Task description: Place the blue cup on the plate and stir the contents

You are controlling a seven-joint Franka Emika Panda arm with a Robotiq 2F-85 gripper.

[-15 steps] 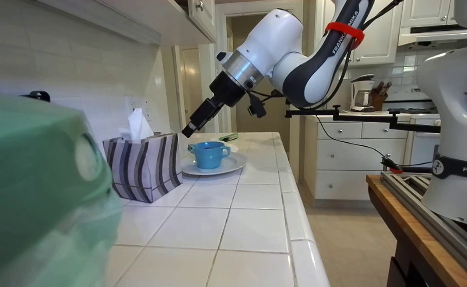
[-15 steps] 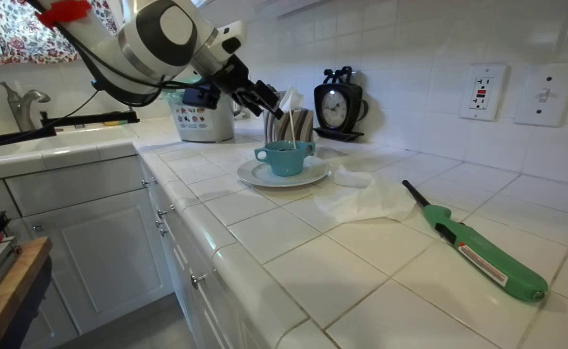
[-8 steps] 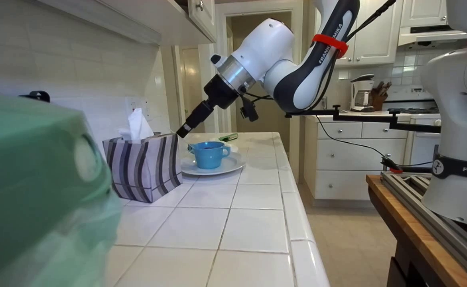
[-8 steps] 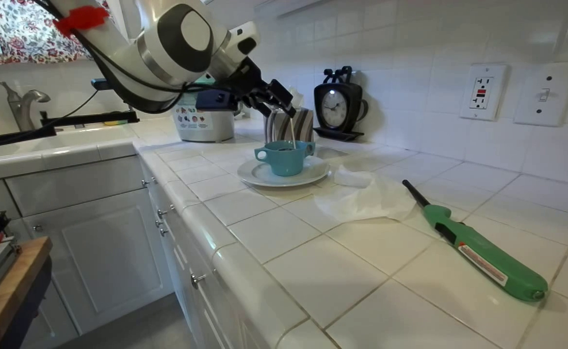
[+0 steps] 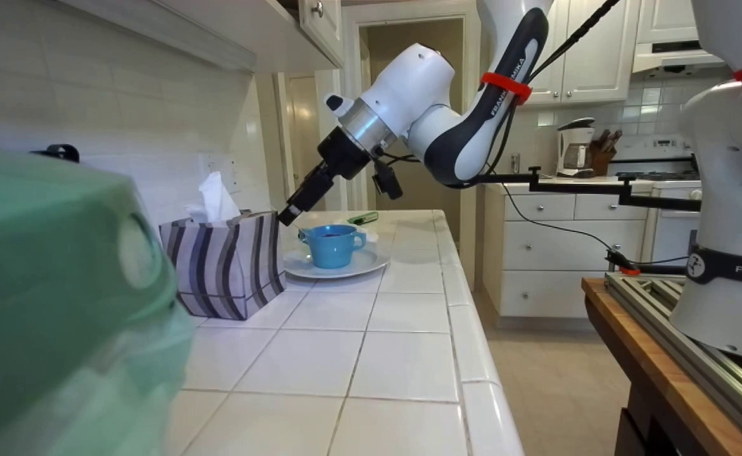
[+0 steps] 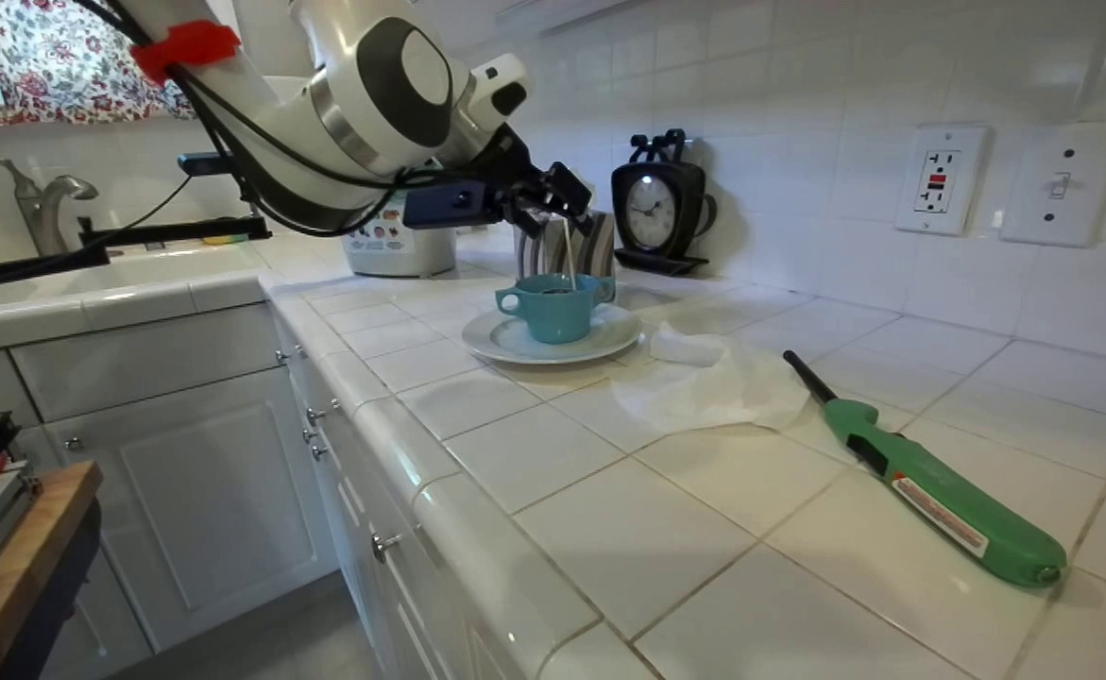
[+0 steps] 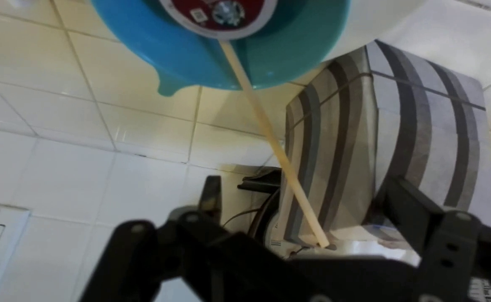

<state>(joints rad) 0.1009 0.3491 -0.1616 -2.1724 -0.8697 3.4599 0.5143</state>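
Note:
The blue cup (image 6: 559, 319) stands upright on the white plate (image 6: 496, 335), as both exterior views show. A thin pale stick (image 7: 266, 126) leans out of it, its lower end by a round dark-red and white item (image 7: 228, 16) inside the cup (image 7: 165, 50). Over the cup's far side, my gripper (image 6: 557, 222) reaches down at a slant with spread jaws. In the wrist view the stick's upper end stands between the gripper's (image 7: 306, 188) fingers, apart from both. Nothing is gripped.
A striped tissue box (image 5: 218, 266) stands right beside the plate, close to one fingertip; whether they touch I cannot tell. A black clock (image 6: 656, 208) is by the tiled wall. Crumpled white paper (image 6: 713, 387) and a green lighter (image 6: 959, 491) lie on the counter.
My gripper has come down and across toward the stick, whose top is between its fingers. The tissue box has shifted slightly away from the plate. Cup and plate have stayed put.

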